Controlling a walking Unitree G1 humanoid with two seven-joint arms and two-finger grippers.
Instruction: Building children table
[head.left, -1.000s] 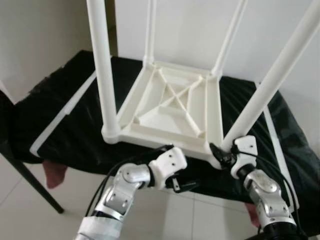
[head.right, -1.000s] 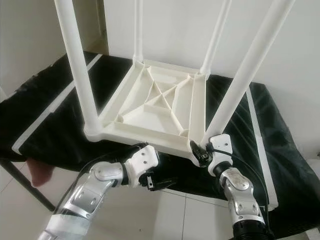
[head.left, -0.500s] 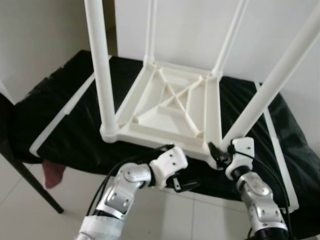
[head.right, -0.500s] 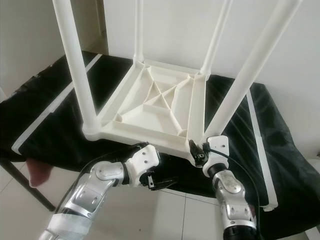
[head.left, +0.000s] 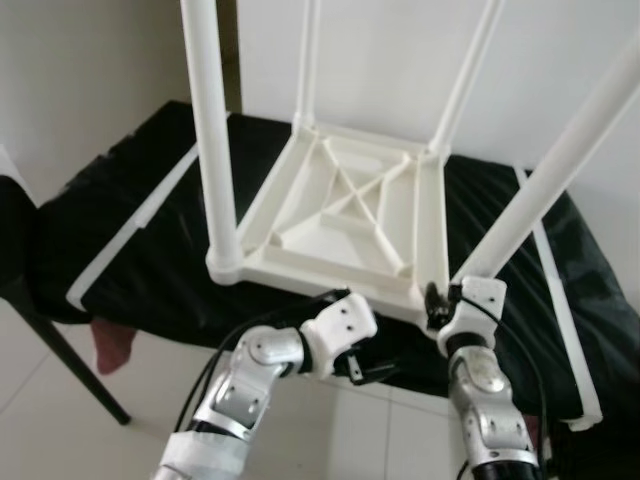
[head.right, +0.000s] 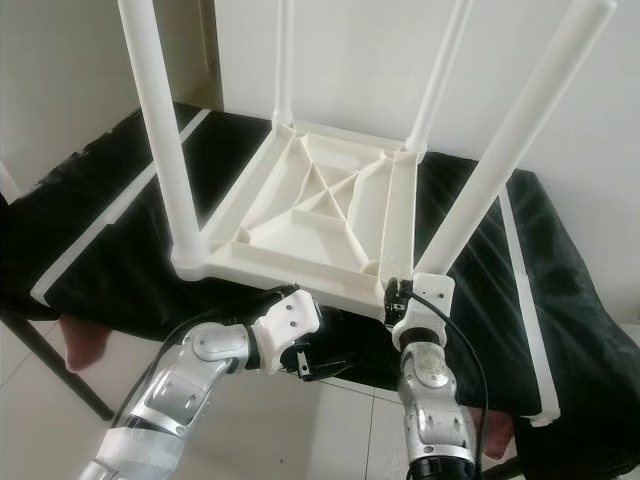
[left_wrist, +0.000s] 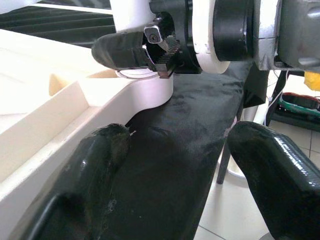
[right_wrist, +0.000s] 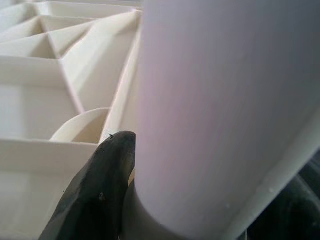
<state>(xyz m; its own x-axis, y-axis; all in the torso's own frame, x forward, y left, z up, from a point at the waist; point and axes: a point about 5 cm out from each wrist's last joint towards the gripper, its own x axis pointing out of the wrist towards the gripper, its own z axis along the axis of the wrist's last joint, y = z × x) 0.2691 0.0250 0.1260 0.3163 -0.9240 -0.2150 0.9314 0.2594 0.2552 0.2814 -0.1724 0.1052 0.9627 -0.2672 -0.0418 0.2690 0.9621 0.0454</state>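
On the far left, a dark chair (head.left: 25, 300) stands on the tiled floor (head.left: 70, 420), beside a surface under a black cover (head.left: 120, 230) that has white strips (head.left: 130, 225) lying along its sides. A pink cloth (head.left: 112, 350) hangs below the cover's near edge.

The white plastic table (head.left: 345, 215) lies upside down on the black cover, in the middle, with its ribbed underside facing up. Four white legs stand up from its corners. The near left leg (head.left: 212, 140) rises almost straight. The two far legs are thinner in the picture and stand at the back corners.

The left gripper (head.left: 360, 368) is low, in front of the table's near edge and just under it, over the cover's edge. In the left wrist view its two black fingers (left_wrist: 95, 165) are spread apart, with the cover between them; one finger is touching or almost touching the table's white edge, I cannot tell which.

Further right, the near right leg (head.left: 560, 170) leans outward from its corner. The right gripper (head.left: 438, 305) is at the base of this leg. In the right wrist view one black finger (right_wrist: 100, 190) presses against the leg (right_wrist: 220, 115); the other finger is mostly hidden behind it, so the gripper seems to clamp the leg.
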